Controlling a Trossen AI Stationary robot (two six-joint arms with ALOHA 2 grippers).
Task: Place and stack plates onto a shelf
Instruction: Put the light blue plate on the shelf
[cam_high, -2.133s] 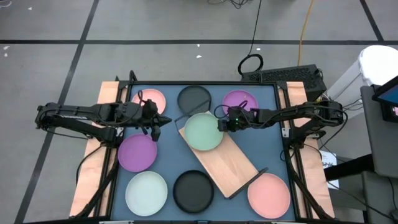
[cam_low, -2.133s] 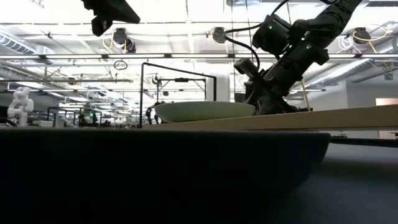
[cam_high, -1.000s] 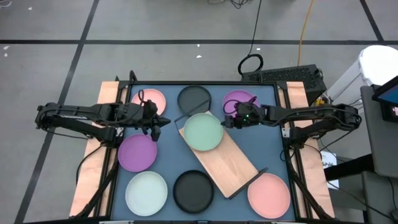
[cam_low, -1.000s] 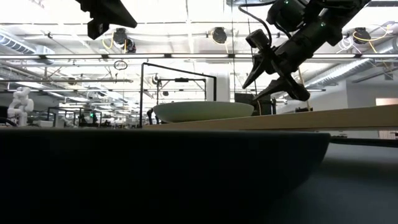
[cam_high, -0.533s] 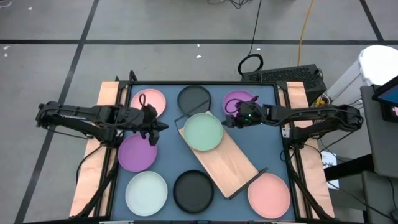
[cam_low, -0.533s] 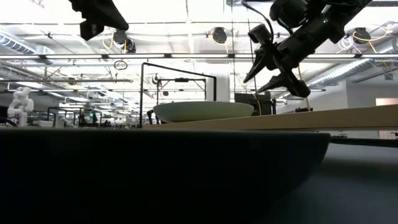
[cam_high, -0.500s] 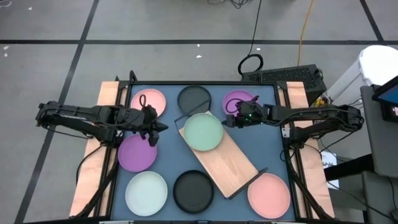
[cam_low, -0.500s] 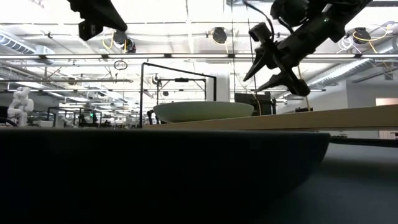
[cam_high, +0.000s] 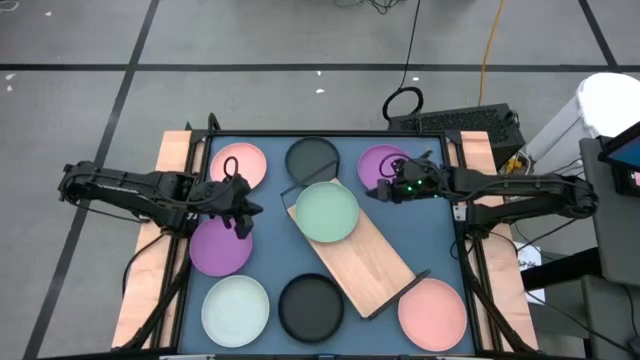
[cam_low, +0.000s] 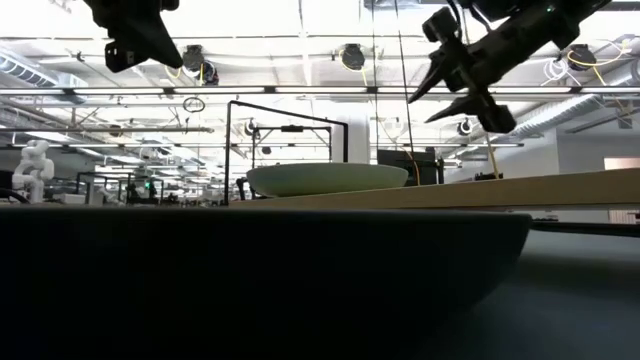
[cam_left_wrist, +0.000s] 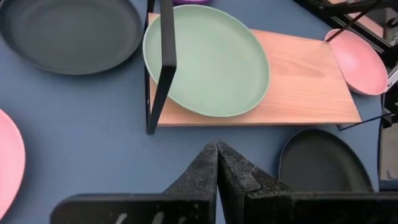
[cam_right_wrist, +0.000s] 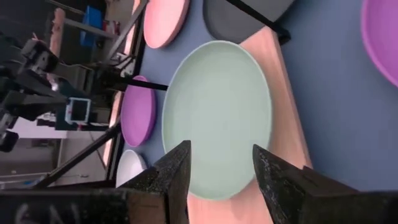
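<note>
A: Where's the pale green plate (cam_high: 327, 212)?

B: Centre of the high view, on the upper-left end of the wooden shelf (cam_high: 375, 265), beside the black wire frame (cam_high: 290, 190). The shelf's lower-right stretch is bare.

A: Anything hard to see?

B: In the low view a dark plate rim (cam_low: 260, 270) fills the foreground and hides the table (cam_high: 430, 240). The purple plate (cam_high: 220, 247) at left is partly covered by the left gripper (cam_high: 243, 208).

A: The grippers?

B: Left one is pinched closed, empty. The right gripper (cam_high: 375, 190) is parted, holding nothing, beside the upper-right purple plate (cam_high: 383, 160).
</note>
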